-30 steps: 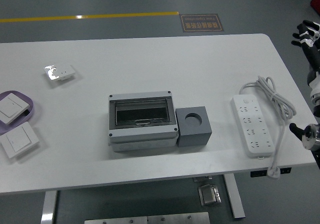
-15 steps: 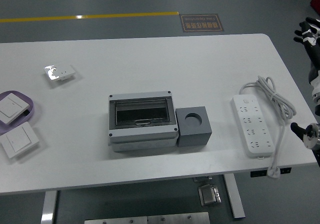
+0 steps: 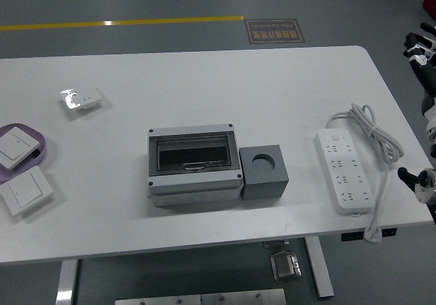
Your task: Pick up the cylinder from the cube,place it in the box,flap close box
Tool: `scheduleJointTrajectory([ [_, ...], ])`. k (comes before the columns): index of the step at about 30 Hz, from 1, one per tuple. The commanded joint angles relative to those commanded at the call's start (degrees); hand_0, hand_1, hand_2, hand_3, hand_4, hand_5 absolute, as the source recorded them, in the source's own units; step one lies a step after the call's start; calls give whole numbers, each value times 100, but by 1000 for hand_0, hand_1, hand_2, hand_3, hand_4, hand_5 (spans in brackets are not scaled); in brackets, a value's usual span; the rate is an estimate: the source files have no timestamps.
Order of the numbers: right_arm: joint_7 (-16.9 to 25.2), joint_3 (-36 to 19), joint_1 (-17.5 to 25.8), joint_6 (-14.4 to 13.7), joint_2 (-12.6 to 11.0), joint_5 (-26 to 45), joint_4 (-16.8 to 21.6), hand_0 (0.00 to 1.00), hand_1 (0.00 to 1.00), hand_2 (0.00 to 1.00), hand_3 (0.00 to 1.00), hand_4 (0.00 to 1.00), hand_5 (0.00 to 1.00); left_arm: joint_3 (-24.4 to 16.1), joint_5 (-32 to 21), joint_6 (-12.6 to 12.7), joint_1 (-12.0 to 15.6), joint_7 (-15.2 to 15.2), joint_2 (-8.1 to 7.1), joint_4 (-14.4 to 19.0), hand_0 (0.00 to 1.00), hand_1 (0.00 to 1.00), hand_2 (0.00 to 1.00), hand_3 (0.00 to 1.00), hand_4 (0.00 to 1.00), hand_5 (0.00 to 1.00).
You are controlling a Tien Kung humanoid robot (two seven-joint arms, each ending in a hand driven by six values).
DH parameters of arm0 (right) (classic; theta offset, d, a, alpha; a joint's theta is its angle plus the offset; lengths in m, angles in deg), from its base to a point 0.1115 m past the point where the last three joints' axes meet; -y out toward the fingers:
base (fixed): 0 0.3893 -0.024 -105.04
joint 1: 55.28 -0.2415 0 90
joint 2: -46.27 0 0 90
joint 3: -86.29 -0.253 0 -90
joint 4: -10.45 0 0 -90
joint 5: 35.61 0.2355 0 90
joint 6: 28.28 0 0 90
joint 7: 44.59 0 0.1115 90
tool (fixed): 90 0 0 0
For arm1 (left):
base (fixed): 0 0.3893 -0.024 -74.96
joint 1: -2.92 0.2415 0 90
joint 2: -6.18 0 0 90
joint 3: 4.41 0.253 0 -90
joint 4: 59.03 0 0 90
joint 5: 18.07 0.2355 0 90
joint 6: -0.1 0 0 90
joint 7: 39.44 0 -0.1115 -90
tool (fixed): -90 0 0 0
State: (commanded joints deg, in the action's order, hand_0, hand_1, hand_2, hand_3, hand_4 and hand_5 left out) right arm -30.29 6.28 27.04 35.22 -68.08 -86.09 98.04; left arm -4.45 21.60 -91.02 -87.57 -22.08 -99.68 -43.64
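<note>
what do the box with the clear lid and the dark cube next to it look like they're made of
The box looks like moulded light grey plastic, matte, with dark screws at its corners; its lid window seems a clear, smoke-tinted plastic, since the dark inside shows through. The cube is uniformly dark grey and dull, with a round hole in its top; that could be plastic, foam or painted metal, and the picture does not settle which.

1. The right hand point(image 3: 422, 46) pokes in at the right edge. Part of it is cut off, but its fingers show, partly open.
2. The purple tray point(image 3: 35, 156) is cut off by the left edge.
3. The floor sign point(image 3: 274, 30) has print too small to read.
4. The box point(image 3: 195, 166) has a dark window, and its inside is hard to see.
</note>
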Motion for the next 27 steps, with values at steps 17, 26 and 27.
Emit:
scheduleJointTrajectory([
  [17, 293, -83, 51, -39, -6, 159, -5, 730, 684, 710, 735, 821, 289, -63, 62, -17, -3, 30, 58, -24, 621, 629, 561, 629, 698, 340],
  [26, 498, -106, 56, -62, 8, 285, -1, 728, 672, 694, 710, 834, 268, -120, 148, -33, -21, 55, 48, -36, 621, 629, 561, 629, 698, 339],
  [27, 517, -119, 60, -69, 7, 298, 1, 728, 672, 694, 710, 834, 268, -125, 151, -35, -21, 58, 47, -37, 621, 629, 561, 629, 698, 339],
])
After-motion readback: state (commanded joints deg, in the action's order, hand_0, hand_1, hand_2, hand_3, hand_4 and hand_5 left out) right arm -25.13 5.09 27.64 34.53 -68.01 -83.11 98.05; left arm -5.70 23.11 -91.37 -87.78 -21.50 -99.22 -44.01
